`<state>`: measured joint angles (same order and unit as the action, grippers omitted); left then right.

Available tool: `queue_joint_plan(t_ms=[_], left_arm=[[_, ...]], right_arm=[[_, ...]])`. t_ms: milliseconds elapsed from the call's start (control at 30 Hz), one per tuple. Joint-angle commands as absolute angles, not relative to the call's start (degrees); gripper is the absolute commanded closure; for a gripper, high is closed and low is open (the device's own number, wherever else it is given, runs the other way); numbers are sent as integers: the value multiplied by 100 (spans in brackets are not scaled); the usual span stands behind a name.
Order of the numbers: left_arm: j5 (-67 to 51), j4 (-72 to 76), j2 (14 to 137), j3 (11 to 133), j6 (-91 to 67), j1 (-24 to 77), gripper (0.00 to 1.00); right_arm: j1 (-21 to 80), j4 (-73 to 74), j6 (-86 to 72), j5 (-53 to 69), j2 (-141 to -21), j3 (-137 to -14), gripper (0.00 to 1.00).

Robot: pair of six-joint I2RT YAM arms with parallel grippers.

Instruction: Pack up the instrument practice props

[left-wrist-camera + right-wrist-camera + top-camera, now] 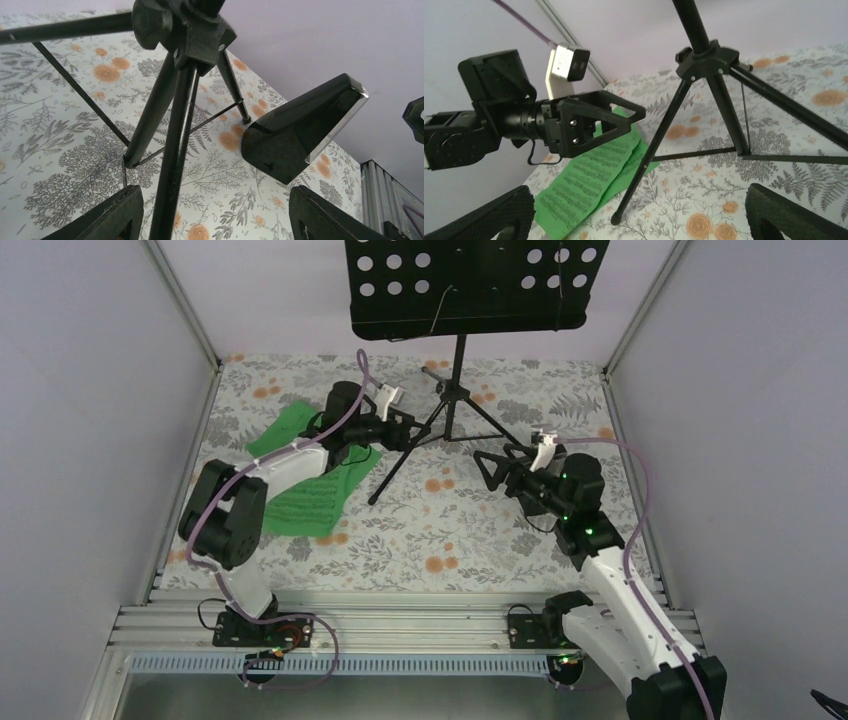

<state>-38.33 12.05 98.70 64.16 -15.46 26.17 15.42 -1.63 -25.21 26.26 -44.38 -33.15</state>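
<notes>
Though both agape and empty, left end effector [212, 215] astride a music stand leg [172, 150], right end effector [639, 205] nearby.

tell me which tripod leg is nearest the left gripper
The front-left leg, its foot beside the green music sheets; it runs between the left gripper's open fingers.

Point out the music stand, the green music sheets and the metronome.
music stand [470, 285]: top external view, on its perforated desk.
green music sheets [584, 187]: right wrist view, on the printed top sheet.
metronome [295, 135]: left wrist view, on its dark front face.
</notes>
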Motion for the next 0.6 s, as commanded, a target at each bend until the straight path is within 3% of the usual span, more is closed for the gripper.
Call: queue_joint_plan(t_ms=[0,133,567], left_arm=[[-4113,1720,10460,6784,-1494,2672,28],[-4123,1621,10951,7196,-1470,2749,31],[-4460,2357,11487,7541,-1717,2856,69]], right_arm=[[1604,-500,-2243,3033,-4771,-3409,0],[1611,-439,-2137,3086,-4823,-3456,1],[1608,-422,-2311,3208,-4548,-3217,1]])
